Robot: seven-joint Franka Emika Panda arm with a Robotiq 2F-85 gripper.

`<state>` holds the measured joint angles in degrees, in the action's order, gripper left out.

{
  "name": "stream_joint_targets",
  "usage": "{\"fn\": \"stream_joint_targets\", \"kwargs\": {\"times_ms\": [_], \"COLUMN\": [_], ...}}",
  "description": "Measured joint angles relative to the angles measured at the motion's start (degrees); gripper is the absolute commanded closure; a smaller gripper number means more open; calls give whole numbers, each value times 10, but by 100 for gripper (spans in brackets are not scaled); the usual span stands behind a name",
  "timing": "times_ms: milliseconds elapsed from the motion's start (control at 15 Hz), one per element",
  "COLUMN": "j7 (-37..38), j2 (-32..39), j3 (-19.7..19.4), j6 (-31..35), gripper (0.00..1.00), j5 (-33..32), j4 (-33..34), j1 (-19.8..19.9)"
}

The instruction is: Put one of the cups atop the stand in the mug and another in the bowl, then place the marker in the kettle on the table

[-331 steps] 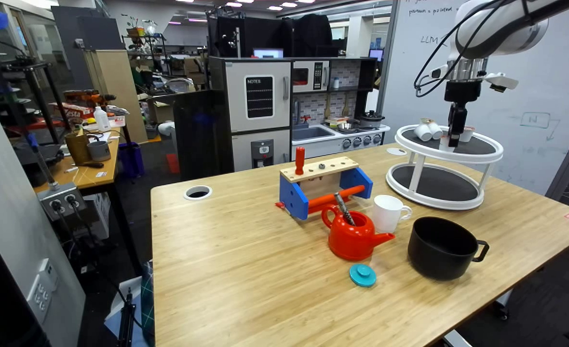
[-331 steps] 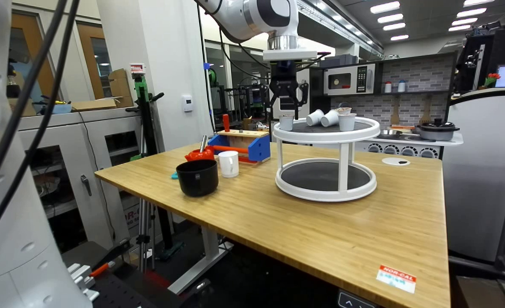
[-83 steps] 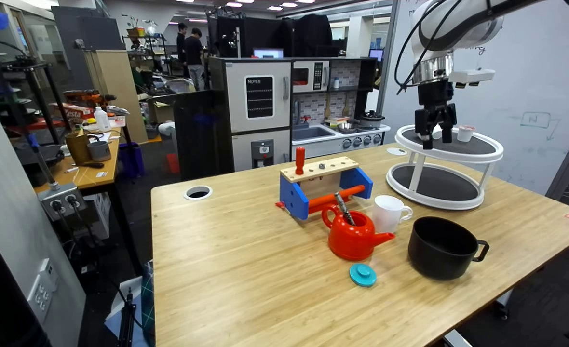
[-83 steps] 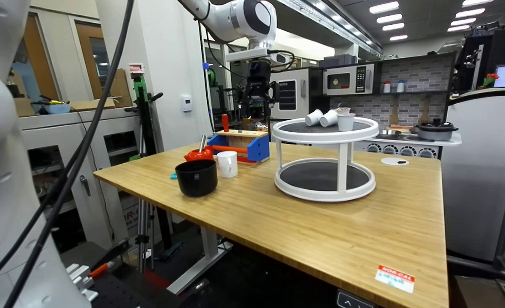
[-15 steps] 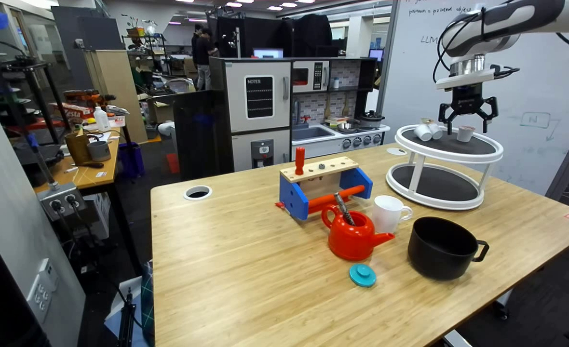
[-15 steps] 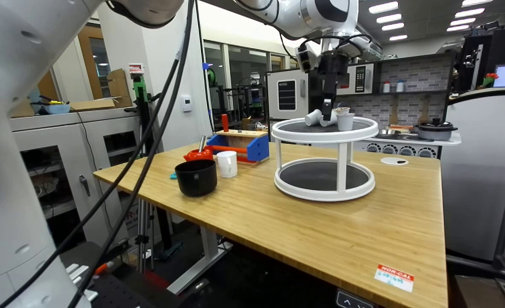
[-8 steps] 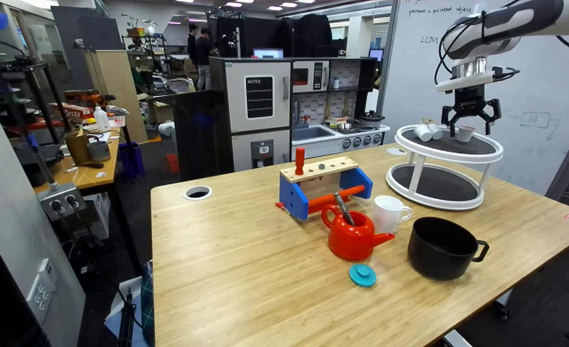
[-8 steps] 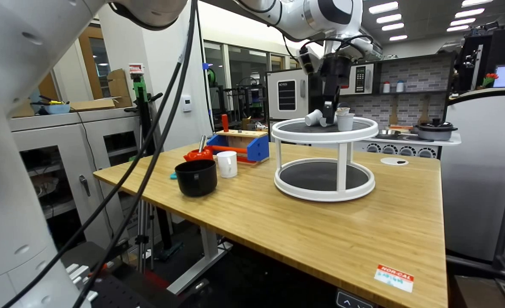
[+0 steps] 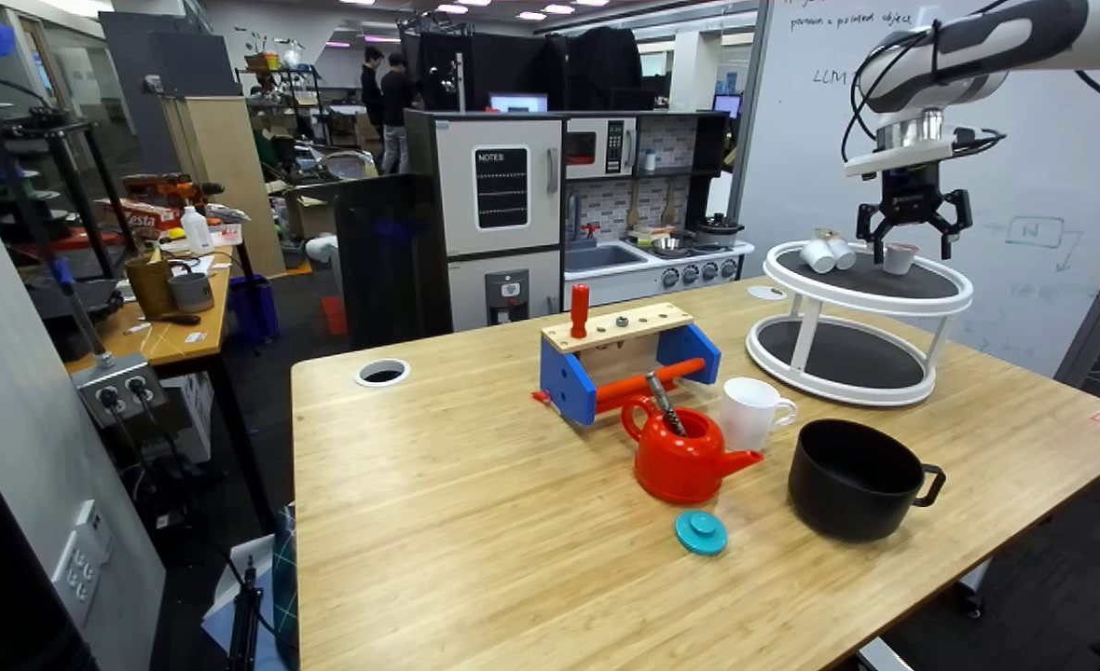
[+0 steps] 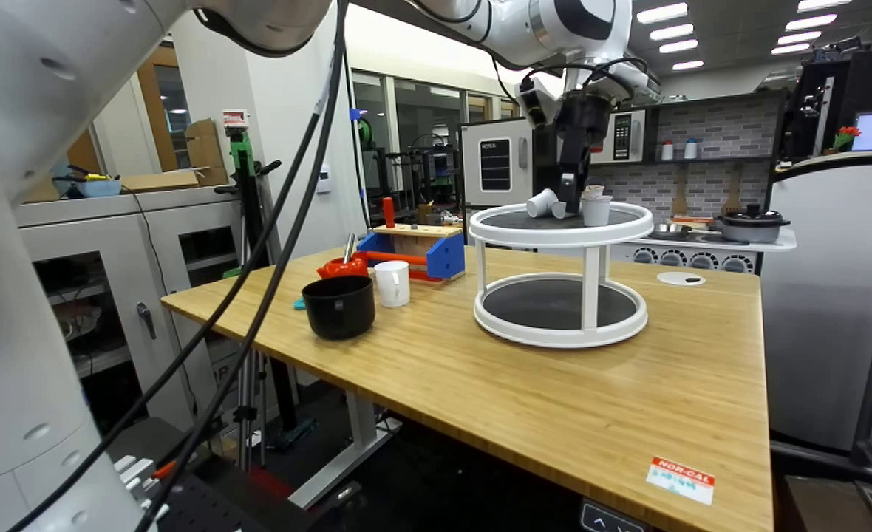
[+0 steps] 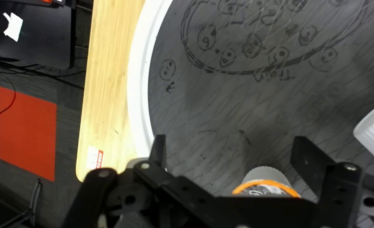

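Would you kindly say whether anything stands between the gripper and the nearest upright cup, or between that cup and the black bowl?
Nothing visible stands between the open gripper and the upright cup. Toward the black bowl, the stand's white rim is in the way, likely cleared by lifting; the mug is off to one side.

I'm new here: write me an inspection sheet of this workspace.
Surface: light wooden table, small printed label on it.
Job's things: small white cups, two tipped over, on the round white two-tier stand; white mug; deep black bowl; red kettle, a slim mottled stick leaning inside.
Clutter: blue-sided toy workbench, round turquoise lid.
Gripper: black, two-fingered, open above the stand's top.
Cables: black, hanging alongside the white robot arm.
Surroundings: grey toy kitchen, whiteboard, two people.
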<state>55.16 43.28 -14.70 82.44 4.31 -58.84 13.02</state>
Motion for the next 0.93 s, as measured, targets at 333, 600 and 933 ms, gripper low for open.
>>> {"fn": "stream_joint_targets", "kwargs": {"times_ms": [333,600,933], "j7": [2,2,3], "j2": [12,27,43], "j3": [2,12,18], "j6": [-9,-32,-51], "gripper": [0,0,0], "j5": [11,48,70], "j4": [15,49,90], "j1": [7,31,45]}}
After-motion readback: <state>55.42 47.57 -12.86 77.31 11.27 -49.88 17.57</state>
